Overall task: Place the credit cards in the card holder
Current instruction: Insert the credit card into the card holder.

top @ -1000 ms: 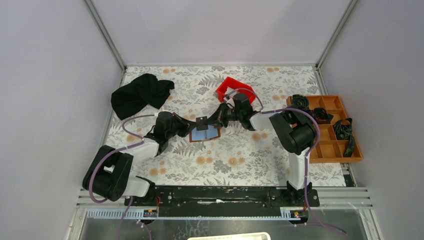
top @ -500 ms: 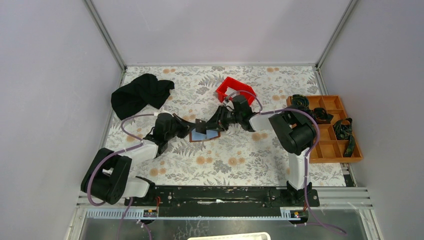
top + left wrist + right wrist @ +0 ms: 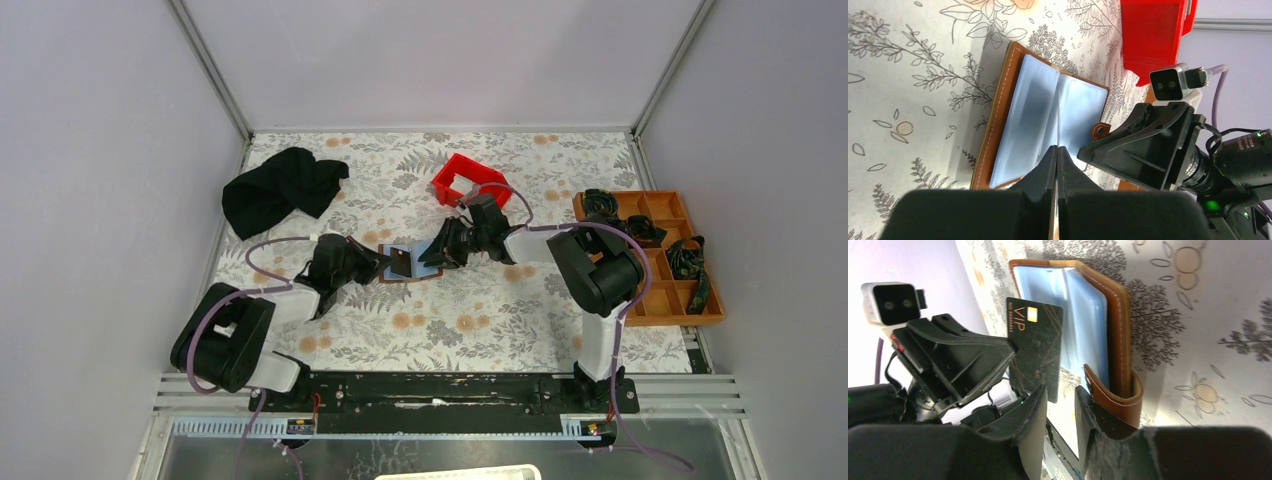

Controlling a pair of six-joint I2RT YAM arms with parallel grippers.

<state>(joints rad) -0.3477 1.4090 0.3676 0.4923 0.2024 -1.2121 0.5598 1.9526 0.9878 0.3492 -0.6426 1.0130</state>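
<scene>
Grey flowers and leaves cover the cloth on the table [image 3: 450, 320], and plain pale walls stand round it. Near the middle of the table lies a small brown leather card holder [image 3: 1033, 115]. It is open like a book, so its pale blue see-through pockets face up. It has to lie open, or no card could go in.

The left gripper [image 3: 1057, 150] has its fingers pressed tight on a thin black credit card [image 3: 1035, 345] with the letters VIP on it. It holds the card at a slant, just above the left half of the card holder, and most of the card sticks out in front. I think that is so the free end can slide into a pocket. The card is not in a pocket yet.

The right gripper [image 3: 1058, 405] has its fingers spread apart and holds nothing. It sits low beside the little tab clasp, maybe to keep that side down or to steer the card. I cannot tell if it touches the leather.

I see no other cards. A red plastic bin [image 3: 470, 178] stands toward the far edge. A black cloth [image 3: 285, 190] lies near the far left corner. An orange tray [image 3: 660, 300] sits at the right edge.
</scene>
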